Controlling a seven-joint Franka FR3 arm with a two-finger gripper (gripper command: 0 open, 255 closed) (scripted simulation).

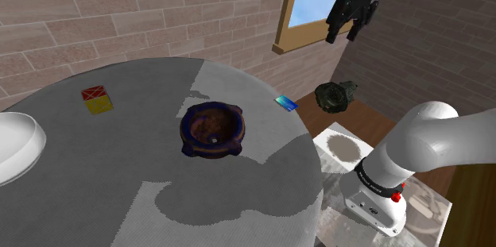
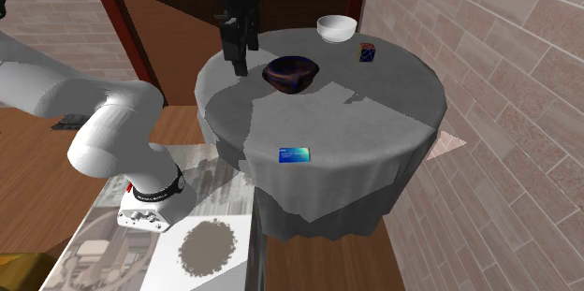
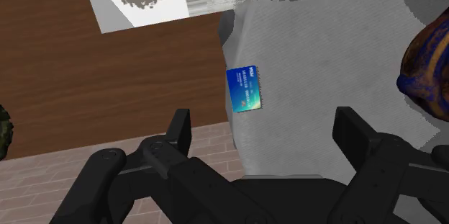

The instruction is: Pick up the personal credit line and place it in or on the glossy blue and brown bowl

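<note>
White bowl (image 1: pixel 16 146): It sits at the far left edge of the tabletop in the shoulder view. It is plain white.
Small box (image 1: pixel 96 98): It is red on top and yellow on the side. It lies on the tabletop between the white bowl and the blue and brown bowl, nearer the brick wall.
Tabletop (image 1: pixel 119 174): It is round and has a grey cloth over it. The cloth hangs down over the sides.
Blue and brown bowl (image 1: pixel 211 129): It is shiny, with a dark blue rim and a brown inside. It stands upright near the middle of the tabletop.
Card (image 1: pixel 286 103): It is the blue credit card. It lies flat on the cloth, right by the edge of the tabletop, to the right of the blue and brown bowl in the shoulder view and well apart from it. Nothing touches it.
Dark green thing (image 1: pixel 334 94): It lies on the brown wood floor past the tabletop. I cannot tell what it is.
Claw (image 1: pixel 342 35): It is all black and hangs high in the air, up by the window. In the wrist view its two fingers (image 3: pixel 180 125) are spread wide apart and there is nothing between them. The card lies far below, out past the fingers.
</note>
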